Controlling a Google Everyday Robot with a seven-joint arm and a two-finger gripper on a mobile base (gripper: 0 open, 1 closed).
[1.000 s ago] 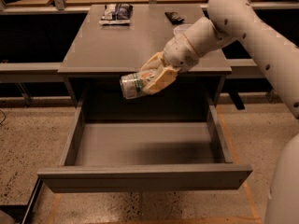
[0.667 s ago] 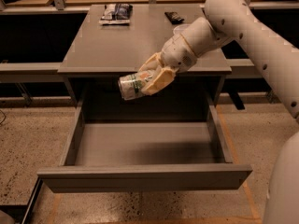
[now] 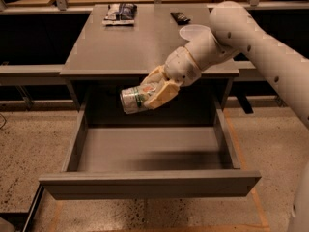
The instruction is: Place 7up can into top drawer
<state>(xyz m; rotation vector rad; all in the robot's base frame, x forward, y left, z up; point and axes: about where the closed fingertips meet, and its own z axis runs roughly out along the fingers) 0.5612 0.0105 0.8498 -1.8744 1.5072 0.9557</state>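
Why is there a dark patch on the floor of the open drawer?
Camera view: that patch is a shadow, likely cast by the arm and the claw, which holds the can above the drawer; the space under the tabletop is dark too, since light comes from above.

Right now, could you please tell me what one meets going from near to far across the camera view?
top drawer → 7up can, gripped by the end effector above the drawer → white bowl → snack packet at the far edge.
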